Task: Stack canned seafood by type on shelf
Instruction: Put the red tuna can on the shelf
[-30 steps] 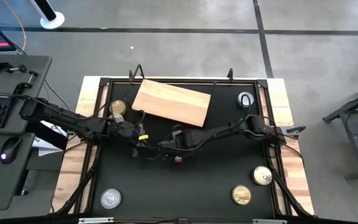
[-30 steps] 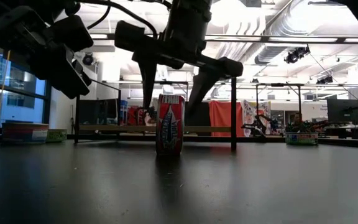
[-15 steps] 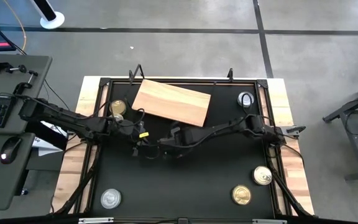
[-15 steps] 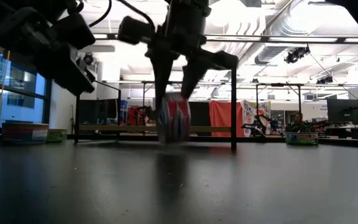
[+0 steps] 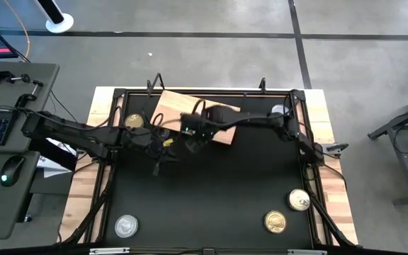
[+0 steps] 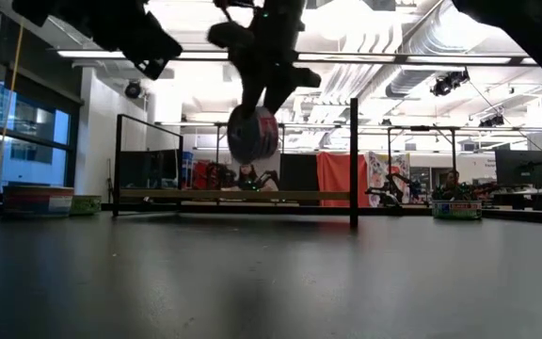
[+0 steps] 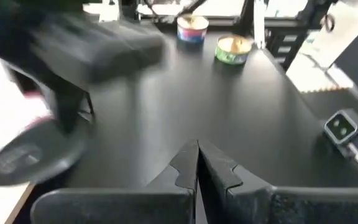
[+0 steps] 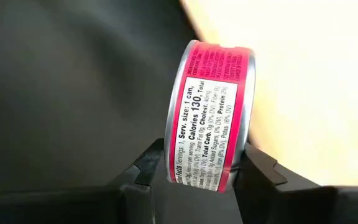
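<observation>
My right gripper (image 8: pixel 201 167) is shut on a red-labelled can of seafood (image 8: pixel 210 115), which stands on its edge in the air above the near edge of the light wooden shelf (image 5: pixel 168 108). In the low view the can (image 6: pixel 252 134) hangs well above the table. My left gripper (image 7: pixel 196 167) is shut and holds nothing; it hovers just left of the right one (image 5: pixel 190 142). A gold-topped can (image 5: pixel 134 122) stands on its base on the table by the shelf's left end. My right gripper pinches the can between its two fingers, one finger (image 8: pixel 143 163) on each flat end (image 8: pixel 173 146). The fingers come from above and point down. The can is lifted clear, its round side wall with the label facing the wrist camera.
A silver-topped can (image 5: pixel 280 112) stands at the far right. Two gold-topped cans (image 5: pixel 299 200) (image 5: pixel 275 222) stand at the near right, and a silver one (image 5: pixel 126 227) at the near left. The middle of the black table (image 5: pixel 211 191) is bare.
My right gripper has shut on the can that stood on its edge on the table. It has lifted the can clear and carried it up and toward the far edge, to the shelf. My left gripper has risen.
</observation>
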Tool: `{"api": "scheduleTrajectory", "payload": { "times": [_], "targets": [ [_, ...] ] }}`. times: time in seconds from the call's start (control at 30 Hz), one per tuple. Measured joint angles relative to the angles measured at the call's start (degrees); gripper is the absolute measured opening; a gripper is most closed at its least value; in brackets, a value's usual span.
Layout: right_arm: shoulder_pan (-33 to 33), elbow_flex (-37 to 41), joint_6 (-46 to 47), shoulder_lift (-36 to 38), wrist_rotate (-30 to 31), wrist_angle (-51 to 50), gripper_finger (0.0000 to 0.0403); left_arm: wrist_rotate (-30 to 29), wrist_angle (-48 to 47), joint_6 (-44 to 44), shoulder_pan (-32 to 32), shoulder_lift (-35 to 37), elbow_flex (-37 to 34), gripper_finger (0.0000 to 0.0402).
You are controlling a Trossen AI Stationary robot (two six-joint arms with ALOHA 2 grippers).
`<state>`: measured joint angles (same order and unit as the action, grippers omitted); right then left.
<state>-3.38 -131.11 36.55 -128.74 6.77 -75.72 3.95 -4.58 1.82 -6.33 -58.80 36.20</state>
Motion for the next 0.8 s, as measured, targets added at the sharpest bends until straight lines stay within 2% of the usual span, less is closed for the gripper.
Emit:
{"api": "scheduleTrajectory", "payload": {
  "times": [0.13,0.23,0.33,0.47,0.57,0.8],
  "targets": [
    [-3.4,2.9,-5.8,4.1,-1.7,1.7,0.0116,-1.6,-4.1,1.1,0.0,0.6,0.2,0.0000],
    [-6.8,10.5,-9.6,8.2,-9.1,6.2,0.0116,-1.8,-6.0,2.8,0.0,1.8,0.2,0.0000],
    [-10.3,21.7,-9.1,13.2,-18.4,17.6,0.0116,-3.6,-6.5,4.0,-0.2,3.6,0.2,0.0000],
    [-14.9,32.7,-1.4,17.9,-26.9,38.3,0.0116,-9.1,-6.3,5.2,-1.2,5.9,0.2,0.0000],
    [-17.0,35.5,1.6,17.7,-27.2,42.0,0.0116,-11.8,-6.3,6.6,-1.7,6.9,0.2,0.0000],
    [-18.5,37.1,3.6,15.0,-27.3,43.0,0.0116,-12.1,-6.3,7.1,-2.0,7.1,0.2,0.0000]
  ]
}}
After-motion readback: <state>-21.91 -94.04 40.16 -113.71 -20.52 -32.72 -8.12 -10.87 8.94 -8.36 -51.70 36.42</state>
